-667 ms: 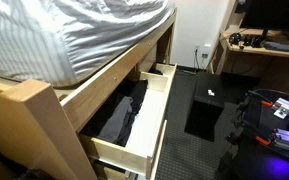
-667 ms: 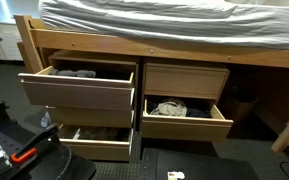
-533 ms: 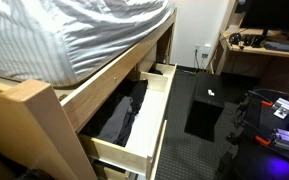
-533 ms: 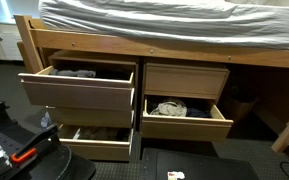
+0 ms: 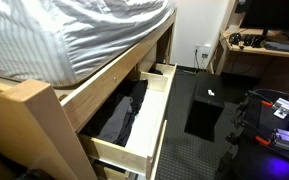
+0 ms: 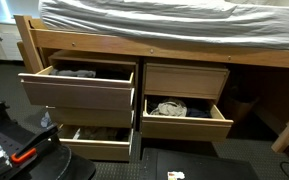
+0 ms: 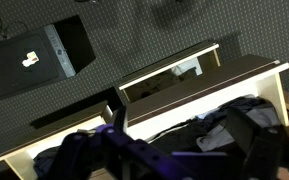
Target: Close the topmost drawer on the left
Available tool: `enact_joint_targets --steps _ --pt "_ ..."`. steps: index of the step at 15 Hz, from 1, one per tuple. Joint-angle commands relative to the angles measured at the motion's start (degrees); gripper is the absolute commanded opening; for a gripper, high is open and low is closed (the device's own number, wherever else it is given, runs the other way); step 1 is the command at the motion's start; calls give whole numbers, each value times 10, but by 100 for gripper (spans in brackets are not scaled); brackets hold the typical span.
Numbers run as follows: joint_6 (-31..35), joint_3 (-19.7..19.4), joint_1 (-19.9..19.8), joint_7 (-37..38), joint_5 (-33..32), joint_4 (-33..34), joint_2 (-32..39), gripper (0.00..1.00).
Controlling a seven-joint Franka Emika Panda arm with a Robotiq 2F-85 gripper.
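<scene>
Three drawers stand pulled out beneath the bed frame [image 6: 184, 50], among them the topmost drawer [image 6: 79, 90] on the left, its plain front board well clear of the frame and dark cloth showing inside. Closing is not yet begun; the whole push remains. The end effector [image 7: 169, 155] is only a dark blur low in the wrist view, perhaps above a drawer, and whether it is open or closed cannot be told.

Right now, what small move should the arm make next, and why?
Probably lower the gripper to the front board of the topmost drawer, ready to push. The drawer stands pulled well out with dark cloth showing, nothing touches its front in an exterior view, and the wrist view looks down from above it.
</scene>
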Motion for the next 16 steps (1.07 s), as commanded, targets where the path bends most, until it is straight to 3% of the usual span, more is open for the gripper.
enact_joint_targets --steps 1,3,6,10,11,12,16 --pt "-1 5 -7 -3 3 1 0 100" --pt "-1 5 -7 -3 3 1 0 100" --pt "22 17 -1 22 20 27 126 100" --pt "124 38 -19 145 13 21 252 100" --pt "105 25 -13 123 27 41 268 100" --pt "108 31 -7 123 12 5 214 100" --pt "113 25 -8 125 17 37 275 100"
